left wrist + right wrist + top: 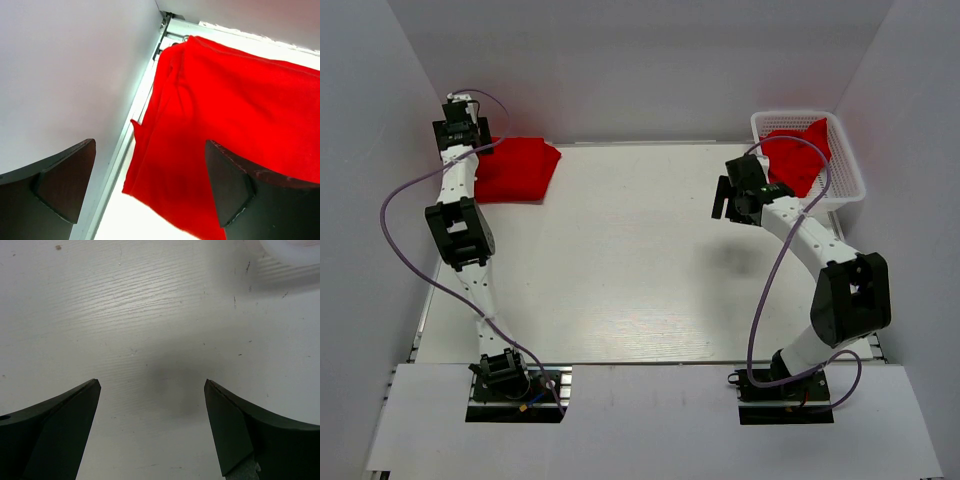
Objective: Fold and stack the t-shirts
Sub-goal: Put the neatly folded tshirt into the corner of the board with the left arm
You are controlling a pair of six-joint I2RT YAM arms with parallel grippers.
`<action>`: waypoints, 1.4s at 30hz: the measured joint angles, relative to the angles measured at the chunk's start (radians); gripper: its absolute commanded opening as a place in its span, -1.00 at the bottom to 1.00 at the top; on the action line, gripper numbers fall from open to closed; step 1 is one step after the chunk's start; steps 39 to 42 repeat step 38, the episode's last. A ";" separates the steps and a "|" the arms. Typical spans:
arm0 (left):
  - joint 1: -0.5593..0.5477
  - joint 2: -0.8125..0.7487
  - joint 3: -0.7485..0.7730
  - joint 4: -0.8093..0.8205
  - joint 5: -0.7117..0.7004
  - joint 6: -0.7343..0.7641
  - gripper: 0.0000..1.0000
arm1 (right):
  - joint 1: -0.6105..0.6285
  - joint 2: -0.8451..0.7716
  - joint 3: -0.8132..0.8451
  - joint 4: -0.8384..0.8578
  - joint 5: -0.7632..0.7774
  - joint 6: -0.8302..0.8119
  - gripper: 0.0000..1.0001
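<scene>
- White wood-grain table [640, 260]: the middle is bare, with work at the two far corners only.
- White plastic mesh basket [790, 116]: sits at the far right corner and holds a crumpled bright red cloth t-shirt [802, 150], unfolded, heaped up toward the rim. Can't tell if there's more than one in there.
- Folded bright red t-shirt [520, 170]: lies flat at the far left corner, close to the left wall, as a neat rectangle. Looks like the stack spot. Can't tell how many layers it has.
- Left gripper [150, 150]: hangs over the far left edge of the folded shirt. The jaws are spread wide and empty, and the cloth below isn't pinched.
- Right gripper [152, 385]: also spread wide and empty, over bare table. The basket is just beyond it, its corner showing at the top right of the wrist view.
- Step, my read: one shirt is folded and placed, and fetching the next one from the basket is due.
- Next move calls for the right gripper to reach over the basket rim, pinch a top fold of the red cloth and lift it clear of the mesh. It then lays the shirt on the open middle of the table.
- The left arm needs to rise straight off the pile so it doesn't drag the fold open, then come to the centre to help spread the shirt.
</scene>
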 measured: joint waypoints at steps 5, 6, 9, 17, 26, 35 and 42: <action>0.001 -0.029 -0.006 -0.059 0.068 -0.024 1.00 | 0.000 -0.075 -0.031 -0.003 -0.010 -0.001 0.81; 0.001 -0.037 -0.009 -0.074 0.087 -0.031 1.00 | 0.000 -0.098 -0.039 -0.003 -0.012 -0.002 0.81; -0.006 -0.077 -0.049 -0.113 0.134 -0.049 1.00 | 0.000 -0.169 -0.065 -0.003 -0.020 -0.005 0.81; -0.090 -0.368 -0.375 -0.126 0.326 -0.173 1.00 | 0.000 -0.283 -0.171 0.014 -0.074 -0.011 0.81; -0.525 -0.823 -0.999 0.001 0.340 -0.392 1.00 | 0.000 -0.435 -0.311 0.027 -0.179 -0.010 0.81; -0.790 -1.174 -1.321 -0.066 0.216 -0.540 1.00 | 0.001 -0.554 -0.505 0.066 -0.293 0.008 0.81; -0.814 -1.207 -1.321 -0.102 0.146 -0.560 1.00 | 0.001 -0.595 -0.566 0.073 -0.309 0.013 0.81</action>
